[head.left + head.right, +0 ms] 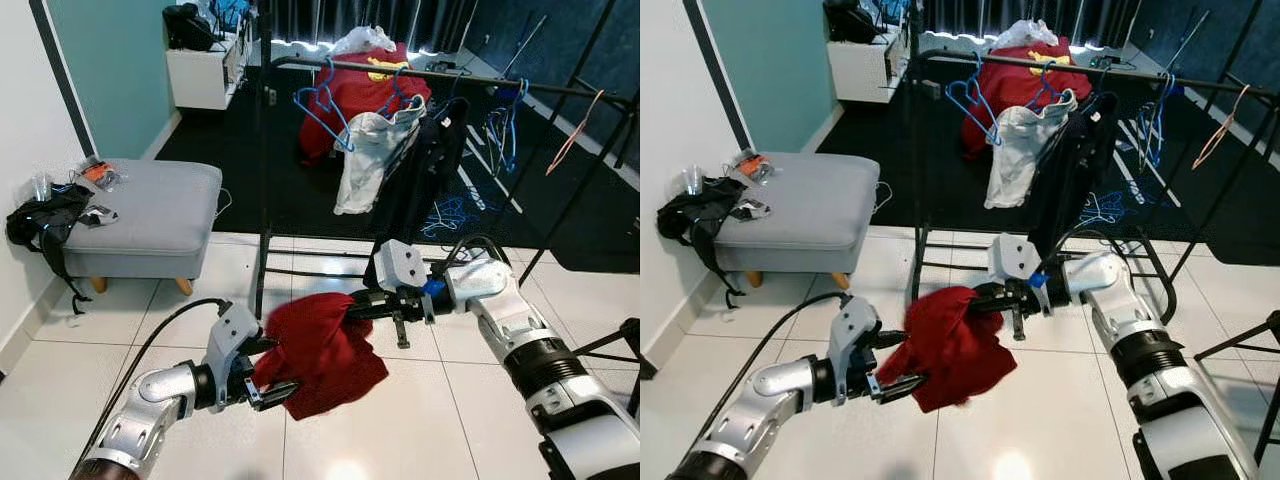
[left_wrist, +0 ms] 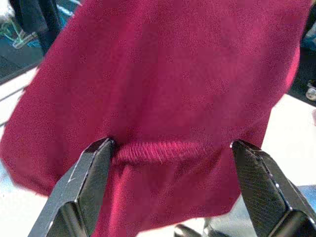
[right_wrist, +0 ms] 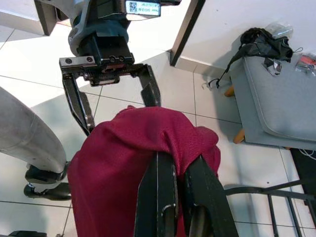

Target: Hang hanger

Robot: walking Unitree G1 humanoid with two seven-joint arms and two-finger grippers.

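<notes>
Crumpled red cloth (image 1: 322, 350) between both grippers

The red cloth (image 1: 322, 352) hangs crumpled in the air above the white tiles, bunched at its top edge and drooping to a loose lower corner; no hanger can be made out inside it; blue hangers (image 1: 322, 105) hang hooked on the black rail (image 1: 480, 80) behind, one of them carrying a pale garment (image 1: 368, 155).
</notes>
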